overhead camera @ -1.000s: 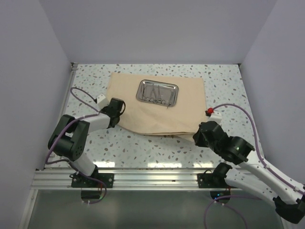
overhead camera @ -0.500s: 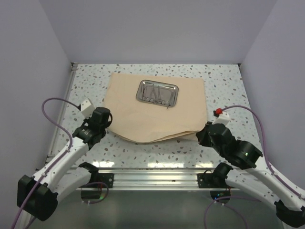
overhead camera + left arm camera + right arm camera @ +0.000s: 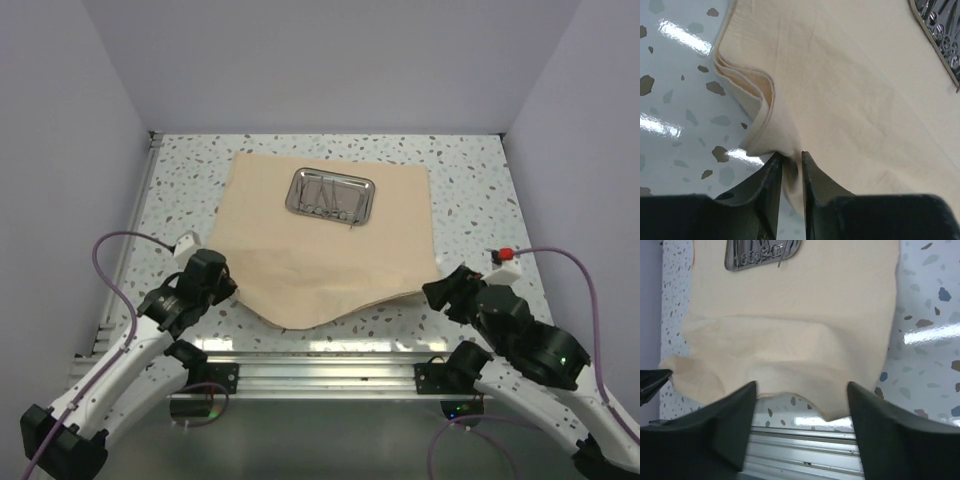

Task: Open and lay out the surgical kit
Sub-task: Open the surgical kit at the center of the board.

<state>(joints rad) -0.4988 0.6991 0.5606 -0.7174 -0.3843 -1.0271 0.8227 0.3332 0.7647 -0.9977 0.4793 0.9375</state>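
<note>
The surgical kit's tan cloth wrap point(image 3: 330, 255) lies spread on the speckled table, its near edge wavy. A shiny steel tray point(image 3: 331, 194) with slim metal instruments point(image 3: 325, 197) rests on its far half. My left gripper point(image 3: 232, 285) is at the cloth's near left corner. In the left wrist view its narrow jaws point(image 3: 791, 156) pinch a fold of cloth point(image 3: 850, 100), and the tray's corner point(image 3: 940, 35) shows at top right. My right gripper point(image 3: 432, 290) stands open at the near right corner. From the right wrist, the cloth point(image 3: 790, 315) edge lies loose between its wide fingers point(image 3: 802, 387).
An aluminium rail point(image 3: 320, 365) runs along the near table edge just behind both grippers. Lilac walls close the left, right and far sides. Bare speckled table point(image 3: 480, 190) borders the cloth on the right, and purple cables loop beside each arm.
The left gripper drew back toward the near edge, dragging the cloth's near edge with it. The right gripper opened and let the cloth go. The left jaws eased slightly apart.
</note>
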